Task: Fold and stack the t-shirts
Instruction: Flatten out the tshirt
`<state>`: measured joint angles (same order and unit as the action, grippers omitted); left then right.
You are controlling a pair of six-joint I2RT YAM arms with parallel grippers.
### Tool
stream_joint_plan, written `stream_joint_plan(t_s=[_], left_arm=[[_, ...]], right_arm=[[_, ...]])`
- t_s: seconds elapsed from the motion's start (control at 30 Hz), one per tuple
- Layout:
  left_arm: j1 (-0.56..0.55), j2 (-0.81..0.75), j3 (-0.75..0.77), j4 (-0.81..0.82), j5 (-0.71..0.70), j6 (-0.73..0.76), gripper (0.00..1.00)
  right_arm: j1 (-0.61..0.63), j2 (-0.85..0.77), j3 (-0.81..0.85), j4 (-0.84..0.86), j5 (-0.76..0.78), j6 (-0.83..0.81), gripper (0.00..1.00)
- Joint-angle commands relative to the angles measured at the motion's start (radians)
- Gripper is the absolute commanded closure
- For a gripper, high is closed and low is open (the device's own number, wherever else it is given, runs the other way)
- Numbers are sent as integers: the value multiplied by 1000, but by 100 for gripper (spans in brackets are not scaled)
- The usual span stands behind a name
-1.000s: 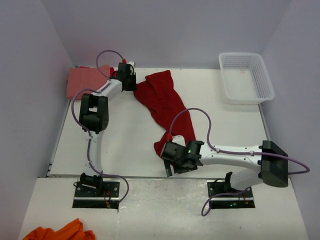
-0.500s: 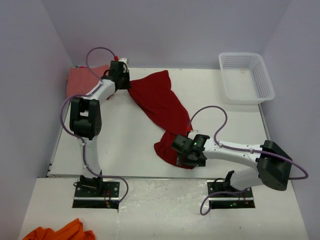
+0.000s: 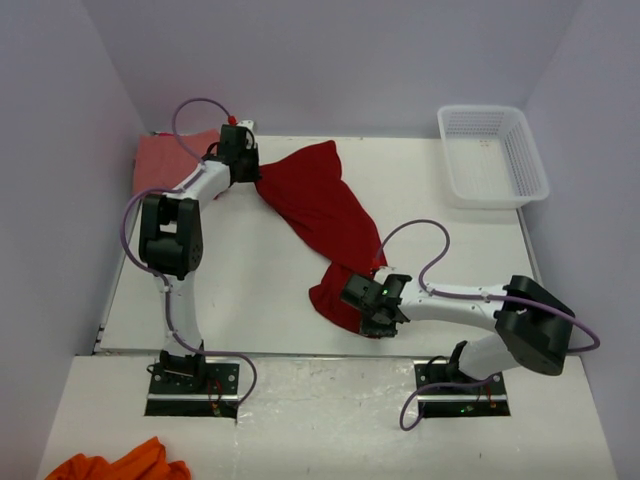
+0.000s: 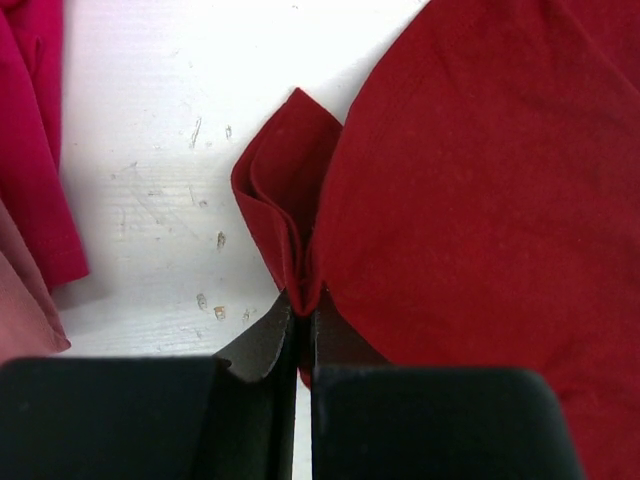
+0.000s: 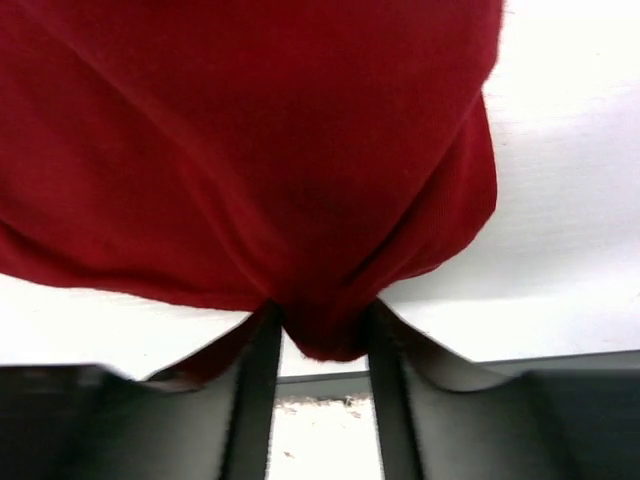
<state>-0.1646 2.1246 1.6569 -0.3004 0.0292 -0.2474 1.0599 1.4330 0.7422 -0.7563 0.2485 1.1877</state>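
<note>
The big dark red t-shirt [image 3: 320,205] lies stretched in a slanted band across the table. My left gripper [image 3: 243,165] is at its far left end, shut on a pinched fold of the dark red t-shirt [image 4: 480,180], as the left wrist view shows at the left gripper [image 4: 303,300]. My right gripper [image 3: 372,318] sits at the near end, with a bunched hem of the dark red t-shirt [image 5: 250,150] filling the right gripper [image 5: 320,315] between both fingers. The salmon-pink t-shirt [image 3: 170,160] lies at the back left corner. A bright orange-red t-shirt [image 3: 120,465] is heaped on the near ledge.
A white mesh basket [image 3: 495,199] stands at the back right of the table. Walls close in the table on the left, back and right. The arm bases and their cables sit along the near edge.
My right gripper moved right onto the shirt's near hem and closed on it. The left gripper earlier shifted a little left, drawing the shirt's far end with it.
</note>
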Motion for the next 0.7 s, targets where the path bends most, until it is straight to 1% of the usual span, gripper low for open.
stream_joint_plan(t_s=[0.0, 0.03, 0.1, 0.17, 0.23, 0.27, 0.3, 0.33, 0.37, 0.4, 0.43, 0.47, 0.5, 0.53, 0.57, 0.6, 0.63, 0.67], left_arm=[[8, -37, 1, 32, 3, 3, 100], [10, -40, 0, 32, 2, 3, 100], [10, -46, -5, 26, 0, 0, 100], [10, -67, -5, 18, -2, -3, 100], [10, -110, -3, 0, -6, -1, 100], [10, -130, 4, -11, -9, 3, 100], [10, -174, 9, -38, -12, 5, 100], [10, -204, 15, -52, -23, 10, 100], [10, -236, 12, -66, -25, 13, 100], [10, -314, 6, -78, -25, 13, 100], [10, -360, 0, -86, -25, 16, 100], [10, -405, -12, -101, -25, 17, 100], [10, -492, -13, -114, -52, 16, 100], [10, -535, -9, -124, -54, 14, 100], [10, -619, 1, -146, -48, 7, 100], [10, -620, 10, -158, -48, 5, 100], [10, -693, 21, -170, -42, 3, 100], [10, -728, 44, -184, -37, -1, 100]], right_arm=[[0, 0, -29, 28, 17, 49, 65], [0, -2, -29, 22, 29, 56, 80], [0, -11, -21, -10, 49, 61, 99], [0, -23, 5, -41, 89, 64, 100], [0, -43, 70, -136, 133, 64, 100], [0, -52, 100, -185, 196, 64, 100], [0, -78, 135, -274, 230, 58, 100], [2, -92, 214, -320, 265, 44, 100], [-3, -107, 258, -366, 299, 30, 100], [-12, -120, 307, -456, 363, 17, 100], [-21, -138, 412, -500, 397, -11, 100], [-43, -147, 465, -567, 455, -35, 100], [-52, -157, 518, -601, 481, -66, 100], [-63, -170, 625, -626, 509, -115, 100], [-81, -178, 722, -646, 550, -190, 100], [-90, -184, 723, -667, 551, -191, 100], [-100, -187, 823, -692, 593, -232, 100], [-106, -195, 868, -710, 612, -259, 100]])
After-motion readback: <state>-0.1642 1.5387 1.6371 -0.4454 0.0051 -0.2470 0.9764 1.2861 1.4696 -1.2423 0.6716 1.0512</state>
